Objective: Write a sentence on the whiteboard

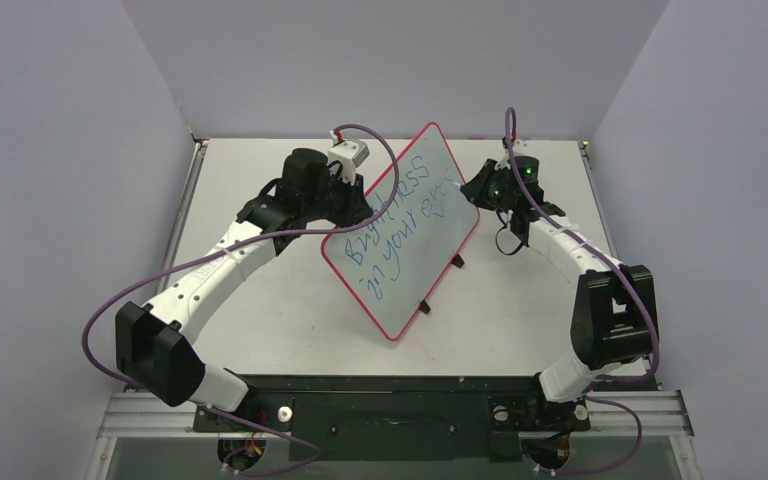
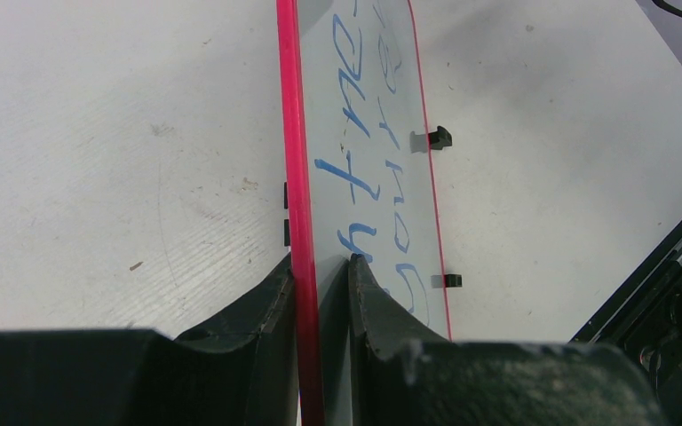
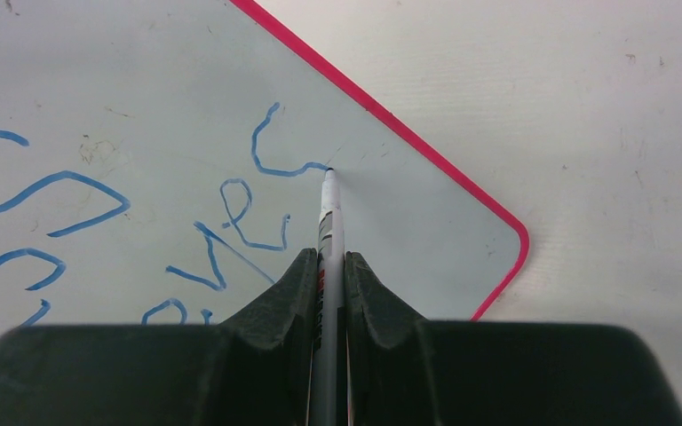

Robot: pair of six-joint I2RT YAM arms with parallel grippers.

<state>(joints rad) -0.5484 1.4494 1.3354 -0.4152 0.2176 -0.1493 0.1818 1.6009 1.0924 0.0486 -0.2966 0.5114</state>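
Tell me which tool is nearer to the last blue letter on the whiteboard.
Right. The right tool holds a marker whose tip touches that letter; the left tool clamps the whiteboard at its opposite rim, away from it.

— Looking at a home or an office?
— Looking at a robotics lab cell: seeing plain lilac panels point(image 1: 50, 150) boxing in a white table point(image 1: 260, 330), cabled left arm point(image 1: 210, 275) and right arm point(image 1: 572, 250) bolted onto a black base plate point(image 1: 390, 398).

I get bright, even light from above, soft shadows on the table point(image 1: 290, 320). In wrist views the near fingers point(image 2: 262, 324) blur; the whiteboard point(image 3: 124, 98) reads sharp.
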